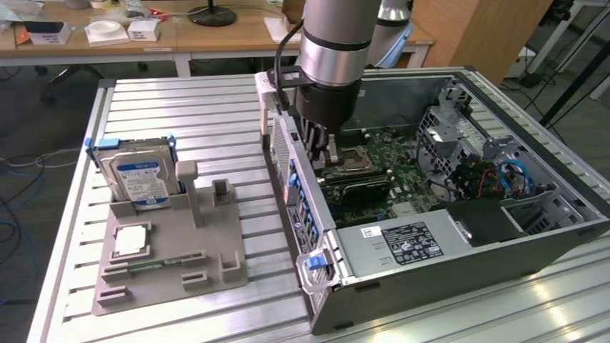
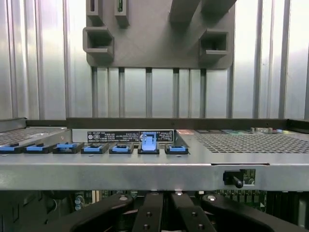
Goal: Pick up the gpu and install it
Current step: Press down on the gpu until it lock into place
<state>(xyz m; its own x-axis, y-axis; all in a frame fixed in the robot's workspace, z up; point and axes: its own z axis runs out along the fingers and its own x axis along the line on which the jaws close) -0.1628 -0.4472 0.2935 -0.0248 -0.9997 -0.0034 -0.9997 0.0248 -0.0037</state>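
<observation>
GPU (image 1: 358, 189) standing on edge on motherboard (image 1: 401, 161), inside case (image 1: 533, 236). Gripper (image 2: 164, 197) clenched just above its end at exterior view's left; grasp unclear.

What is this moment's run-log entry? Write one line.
arm: reaching into computer case | end effector: shut, over motherboard | grasped item: cannot tell | hard drive: upright in holder

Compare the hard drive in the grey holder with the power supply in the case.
The hard drive stands upright on edge in the grey holder; the power supply lies flat inside the case. The hard drive's label is blue and white; the power supply's label is black with a small white sticker beside it. The hard drive looks smaller. Both are silver metal boxes.
</observation>
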